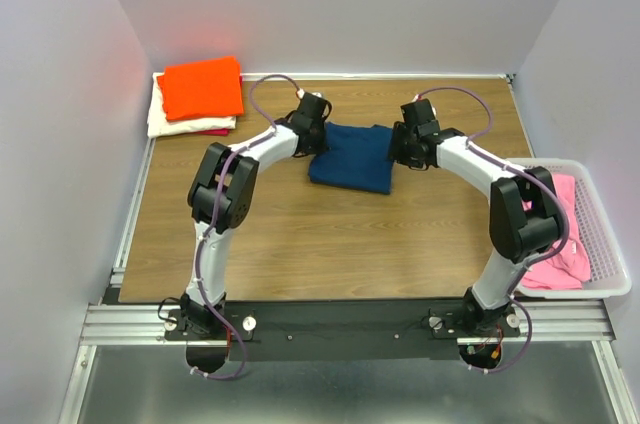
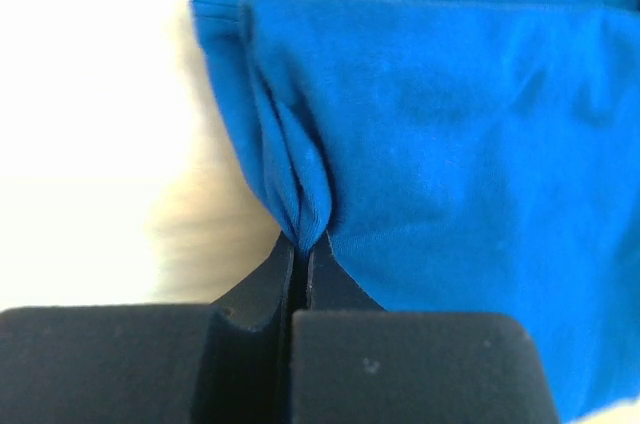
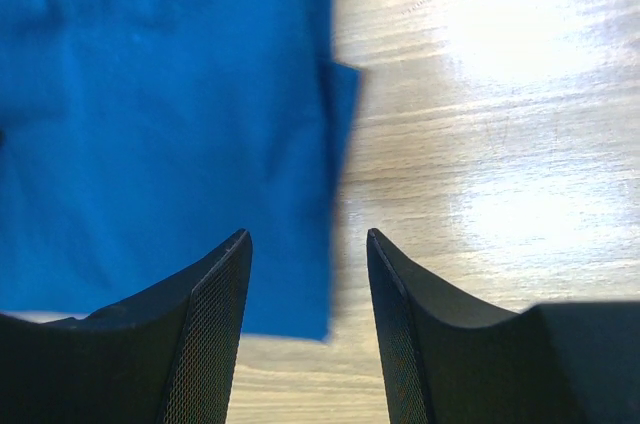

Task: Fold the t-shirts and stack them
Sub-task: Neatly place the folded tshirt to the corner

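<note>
The navy blue t-shirt [image 1: 352, 157] lies folded at the back middle of the wooden table. My left gripper [image 1: 313, 140] is at its left edge, shut on a pinched ridge of the blue cloth [image 2: 300, 199]. My right gripper [image 1: 404, 147] is at the shirt's right edge, open and empty; its fingers [image 3: 210, 314] straddle the shirt's side edge [image 3: 320, 184] above the wood. A stack at the back left holds the folded orange tee [image 1: 203, 87] on top, the cream-white one [image 1: 170, 124] under it and a red one [image 1: 214, 131] at the bottom. A pink tee [image 1: 560, 244] lies in the basket.
A white plastic basket [image 1: 600, 234] stands at the table's right edge. Grey walls close in on the left, back and right. The wooden table [image 1: 300, 244] shows bare wood in front of the blue shirt.
</note>
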